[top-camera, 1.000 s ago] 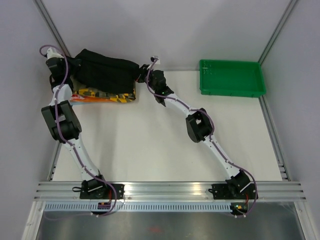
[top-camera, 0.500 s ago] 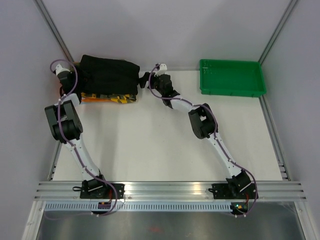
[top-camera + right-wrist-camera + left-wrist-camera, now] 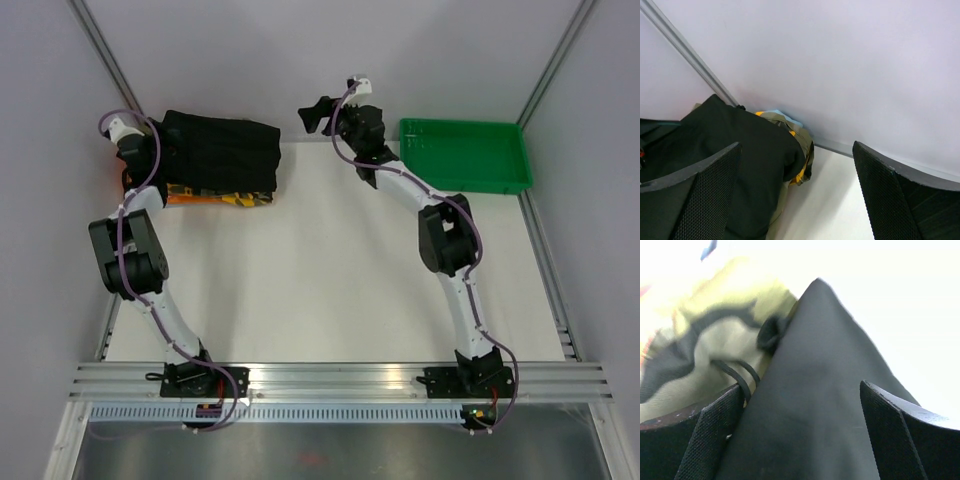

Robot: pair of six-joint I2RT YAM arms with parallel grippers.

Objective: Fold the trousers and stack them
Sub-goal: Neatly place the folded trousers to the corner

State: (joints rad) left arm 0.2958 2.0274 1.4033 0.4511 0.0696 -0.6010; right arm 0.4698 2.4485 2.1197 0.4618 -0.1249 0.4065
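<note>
The black trousers (image 3: 222, 150) lie folded on top of the camouflage garment (image 3: 225, 198) at the back left corner. My left gripper (image 3: 148, 150) is at the stack's left end, open. In the left wrist view black cloth (image 3: 810, 390) lies between its wide-apart fingers (image 3: 715, 440) without being pinched, and the camouflage garment (image 3: 700, 355) shows to the left. My right gripper (image 3: 316, 112) hangs open in the air to the right of the stack, apart from it. Its view looks down at the trousers (image 3: 740, 155) and the camouflage edge (image 3: 805, 147) beneath them, between fingers (image 3: 900, 200) that hold nothing.
A green tray (image 3: 462, 178) sits at the back right, close to the right arm's elbow. Grey walls with metal corner posts close the table at the back and sides. A metal rail (image 3: 340, 380) carries both arm bases at the near edge.
Both grippers have opened and let go of the trousers, which now rest on the camouflage garment. The right arm has lifted and swung right, away from the stack. The left has shifted slightly.
</note>
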